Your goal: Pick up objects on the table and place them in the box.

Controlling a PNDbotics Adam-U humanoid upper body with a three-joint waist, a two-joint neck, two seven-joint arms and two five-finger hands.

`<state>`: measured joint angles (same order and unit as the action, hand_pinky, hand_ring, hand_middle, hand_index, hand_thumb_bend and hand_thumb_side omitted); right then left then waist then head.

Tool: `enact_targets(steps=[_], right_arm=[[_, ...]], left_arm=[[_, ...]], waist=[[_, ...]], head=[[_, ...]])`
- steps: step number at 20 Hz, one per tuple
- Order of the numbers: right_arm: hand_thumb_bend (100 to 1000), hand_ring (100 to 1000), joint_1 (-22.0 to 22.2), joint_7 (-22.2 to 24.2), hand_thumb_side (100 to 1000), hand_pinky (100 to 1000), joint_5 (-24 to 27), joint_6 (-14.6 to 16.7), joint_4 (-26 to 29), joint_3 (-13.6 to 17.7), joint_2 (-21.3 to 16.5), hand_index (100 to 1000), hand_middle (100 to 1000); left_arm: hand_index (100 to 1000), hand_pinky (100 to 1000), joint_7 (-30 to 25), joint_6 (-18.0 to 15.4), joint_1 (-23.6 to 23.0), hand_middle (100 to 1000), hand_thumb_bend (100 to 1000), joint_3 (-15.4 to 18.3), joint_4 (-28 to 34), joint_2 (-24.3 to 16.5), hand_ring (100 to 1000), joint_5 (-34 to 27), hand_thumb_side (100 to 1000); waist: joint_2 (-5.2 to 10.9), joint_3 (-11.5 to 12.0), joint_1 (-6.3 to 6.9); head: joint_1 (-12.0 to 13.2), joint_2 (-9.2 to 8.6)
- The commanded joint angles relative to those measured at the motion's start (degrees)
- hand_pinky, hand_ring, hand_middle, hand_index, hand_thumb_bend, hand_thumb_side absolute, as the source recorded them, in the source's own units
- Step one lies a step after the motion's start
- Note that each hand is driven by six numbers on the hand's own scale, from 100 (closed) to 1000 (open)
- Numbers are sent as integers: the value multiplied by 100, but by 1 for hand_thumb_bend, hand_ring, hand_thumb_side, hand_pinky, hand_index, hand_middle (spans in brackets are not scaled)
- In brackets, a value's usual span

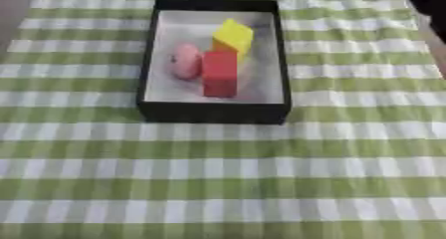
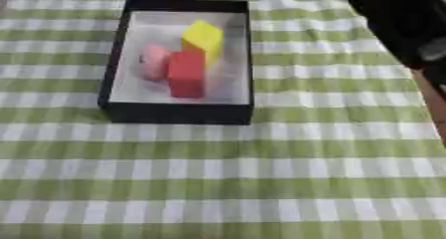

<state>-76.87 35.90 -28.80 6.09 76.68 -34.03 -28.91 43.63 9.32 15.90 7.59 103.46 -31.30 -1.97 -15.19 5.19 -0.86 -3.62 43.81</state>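
Box [image 1: 213, 111] sits far-centre on green checked cloth [image 1: 218, 183]. Inside: pink piece [image 1: 185, 60], red block [image 1: 219, 73], yellow block [image 1: 233, 36], all bunched together, touching. We see nothing loose on cloth, but we reckon placing step isn't done yet. Right arm [image 2: 396, 21] is dark mass at upper right, well clear of box; can't tell fingers. Left hand not showing. Next move, our guess: reach down into box.
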Motion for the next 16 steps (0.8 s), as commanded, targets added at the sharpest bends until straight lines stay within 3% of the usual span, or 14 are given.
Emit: enact_targets(steps=[1,7,12,14,16], right_arm=[[305,675,-132,75,100,812,73,-35,102,-163,147,619,522],[248,674,92,115,100,786,18,-166,-318,-467,527,632,534],[242,679,271,130,100,786,-152,-112,-753,-539,754,644,544],[287,700,309,166,100,795,-205,-28,-853,-556,790,671,573],[420,763,340,213,100,820,-264,45,-919,-563,801,757,673]], left_arm=[[848,730,-34,-9,104,770,593,33,97,-202,714,33,406],[847,729,-81,-7,162,769,595,-3,106,-186,713,35,407],[848,728,-73,-11,159,769,595,-4,103,-167,712,14,408],[848,728,-68,-11,158,769,596,-1,102,-167,712,10,408],[848,728,-68,-15,164,769,597,-4,104,-161,712,8,408]], waist=[[247,35,-59],[226,129,-66],[194,173,-68],[187,177,-70],[183,176,-69]], head=[[-42,30],[-91,-21],[-95,-43],[-83,-38],[-65,-39]])
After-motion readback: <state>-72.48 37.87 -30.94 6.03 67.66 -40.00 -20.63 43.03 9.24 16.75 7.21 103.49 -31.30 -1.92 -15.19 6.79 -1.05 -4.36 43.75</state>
